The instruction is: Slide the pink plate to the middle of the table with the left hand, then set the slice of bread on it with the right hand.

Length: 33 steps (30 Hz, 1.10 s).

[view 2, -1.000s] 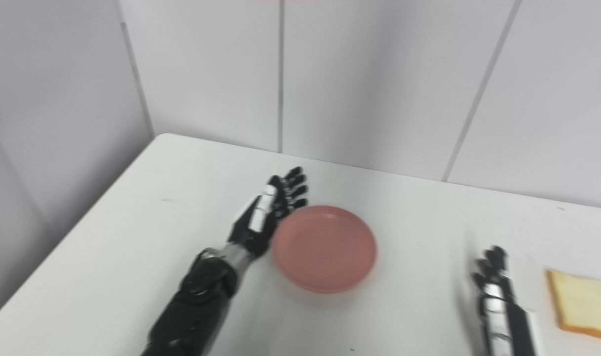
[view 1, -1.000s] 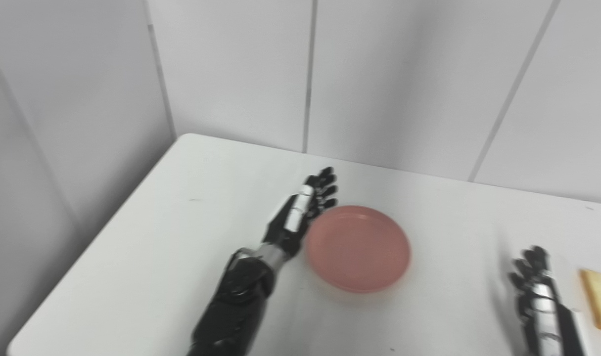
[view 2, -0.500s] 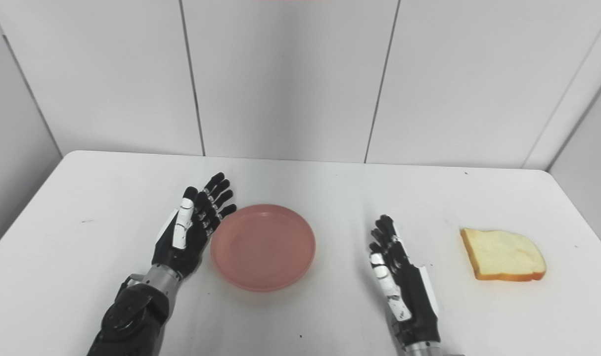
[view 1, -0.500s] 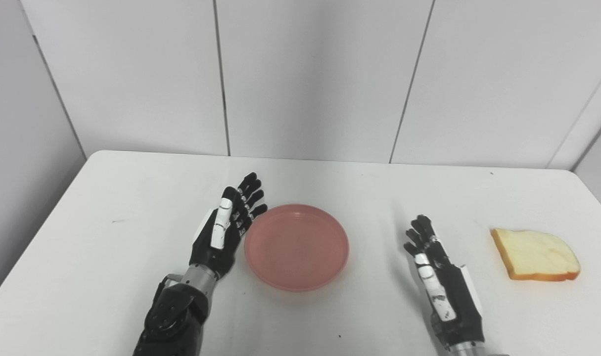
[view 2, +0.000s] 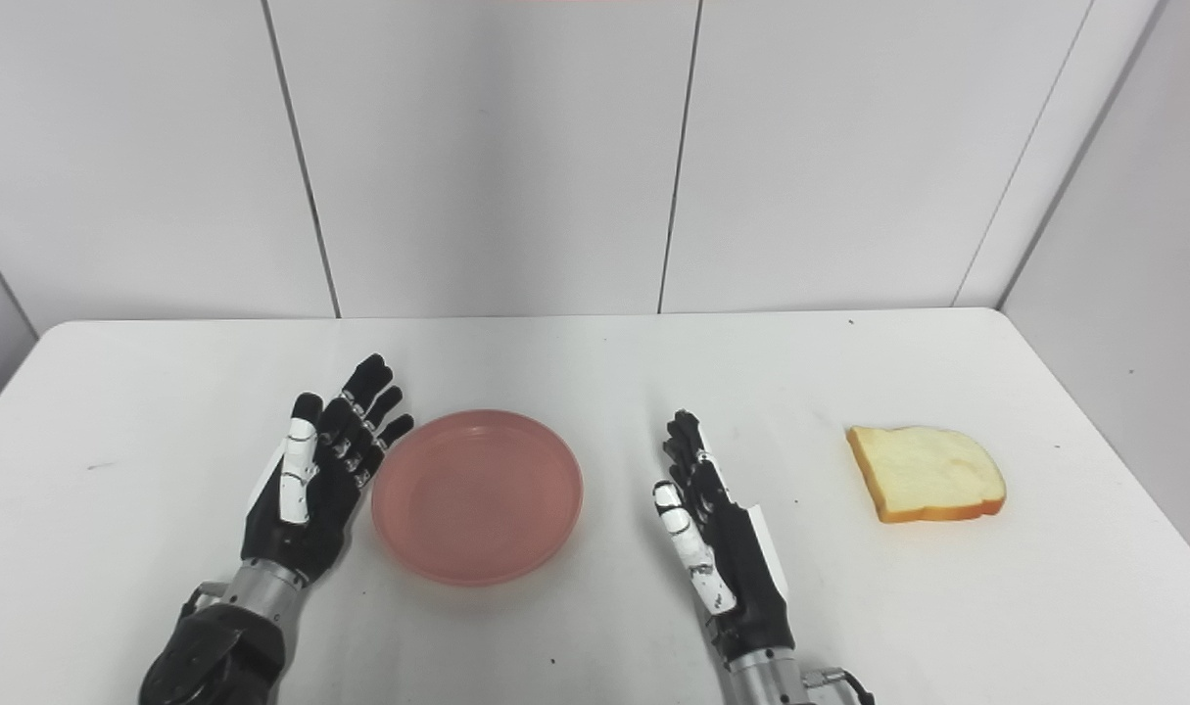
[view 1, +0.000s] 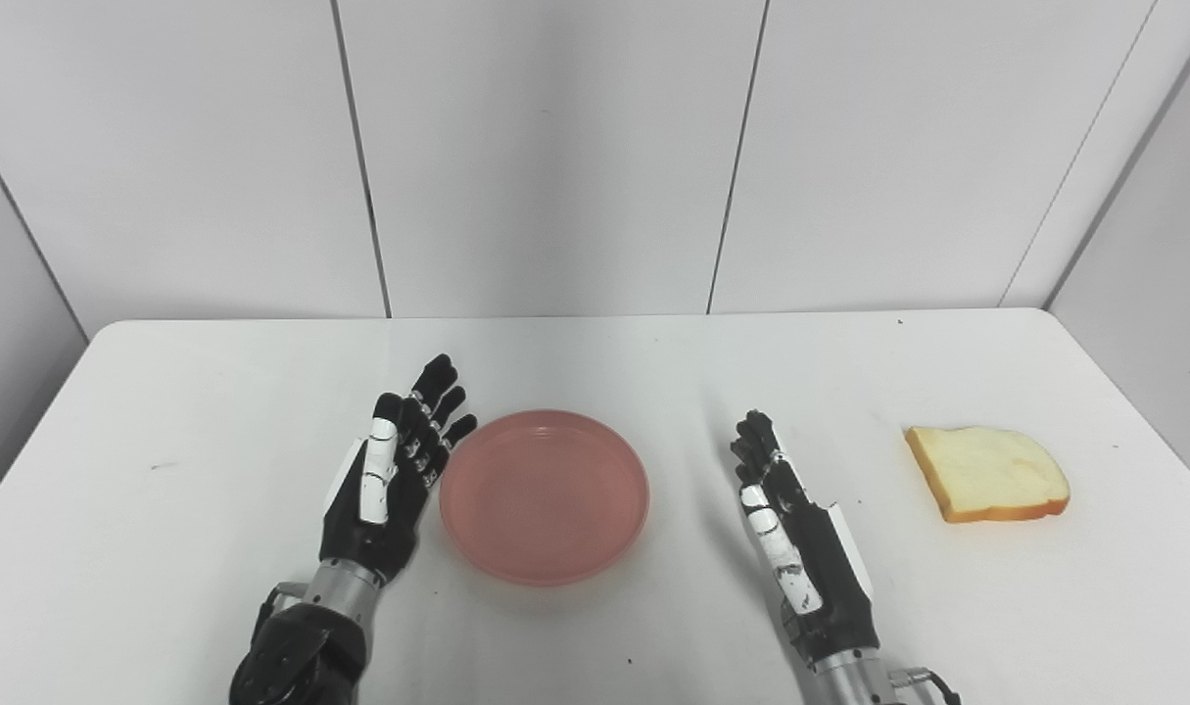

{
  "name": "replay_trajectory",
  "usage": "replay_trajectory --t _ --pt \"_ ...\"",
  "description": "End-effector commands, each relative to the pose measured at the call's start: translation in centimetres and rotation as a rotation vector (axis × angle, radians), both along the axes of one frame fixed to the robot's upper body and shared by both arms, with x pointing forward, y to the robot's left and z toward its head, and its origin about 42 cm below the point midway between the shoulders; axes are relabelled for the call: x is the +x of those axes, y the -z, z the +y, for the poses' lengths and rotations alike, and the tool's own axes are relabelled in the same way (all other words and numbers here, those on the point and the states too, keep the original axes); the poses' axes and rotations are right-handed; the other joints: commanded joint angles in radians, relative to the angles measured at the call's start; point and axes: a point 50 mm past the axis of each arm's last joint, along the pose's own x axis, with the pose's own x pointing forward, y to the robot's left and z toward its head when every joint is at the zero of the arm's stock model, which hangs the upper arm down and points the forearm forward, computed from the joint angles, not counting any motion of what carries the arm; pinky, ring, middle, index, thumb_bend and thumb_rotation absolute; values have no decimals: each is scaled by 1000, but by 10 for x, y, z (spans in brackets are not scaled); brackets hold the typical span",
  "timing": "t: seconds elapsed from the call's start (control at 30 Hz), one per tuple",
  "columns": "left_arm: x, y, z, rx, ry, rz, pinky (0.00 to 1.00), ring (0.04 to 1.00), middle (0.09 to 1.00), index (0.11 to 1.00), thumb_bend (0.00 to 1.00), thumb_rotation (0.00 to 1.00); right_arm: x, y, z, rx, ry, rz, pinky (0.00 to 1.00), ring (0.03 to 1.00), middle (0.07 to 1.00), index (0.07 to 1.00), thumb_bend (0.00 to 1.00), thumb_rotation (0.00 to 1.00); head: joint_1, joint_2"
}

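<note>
Pink plate (view 1: pixel 545 496), bread (view 1: pixel 988 474), no readable writing

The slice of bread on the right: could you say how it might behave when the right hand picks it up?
The slice of bread lies flat, so fingers may struggle to get under it. It looks soft, so it probably dents or sags if squeezed. The open right hand is apart from it.

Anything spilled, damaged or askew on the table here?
Nothing stands out. The pink plate sits flat and empty beside the open left hand; the bread slice lies whole, right of the open right hand.
</note>
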Motion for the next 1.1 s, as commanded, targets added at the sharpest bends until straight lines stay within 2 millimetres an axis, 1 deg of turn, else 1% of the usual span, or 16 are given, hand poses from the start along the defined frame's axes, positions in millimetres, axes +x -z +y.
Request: replay_trajectory --t 0.0,0.1,0.17,0.23,0.4,0.77,0.83,0.9,1.0,1.07 --pt "-5 0 -6 -20 4 -5 922 983 988 924 742 1000 4 -16 3 16 4 -80 1000 969 973 974 583 808 5 1" --pt "-7 3 -11 -22 7 8 926 967 970 910 750 989 5 -17 2 18 9 -81 999 966 973 973 577 802 9 2" --pt "-10 5 -14 -18 15 10 934 964 968 916 753 985 5 -17 0 22 10 -80 999 966 972 973 576 796 10 3" --pt "-11 6 -16 -24 25 9 953 981 983 930 745 991 5 -17 -1 24 12 -79 995 964 970 971 574 790 9 4" --pt "-13 9 -22 -26 36 9 969 996 990 929 725 1000 5 -16 -3 19 17 -77 986 958 963 964 587 790 11 4" --pt "-13 10 -26 -41 38 1 993 1000 1000 936 745 994 6 -16 -4 22 10 -78 987 957 964 967 580 781 16 1" --pt "-13 8 -25 -49 30 -12 982 994 984 933 734 990 6 -15 -4 20 12 -76 983 956 962 966 581 784 15 0" --pt "-13 1 -22 -58 22 -39 946 984 980 928 730 977 6 -15 -4 21 11 -75 983 958 963 965 579 783 14 1" --pt "-14 -8 -19 -66 8 -90 941 979 974 921 741 974 6 -15 -4 22 12 -75 984 959 963 966 579 781 12 1" --pt "-15 -17 -16 -83 2 -130 971 979 967 912 744 979 7 -14 -4 20 13 -73 980 957 963 968 586 787 12 0"
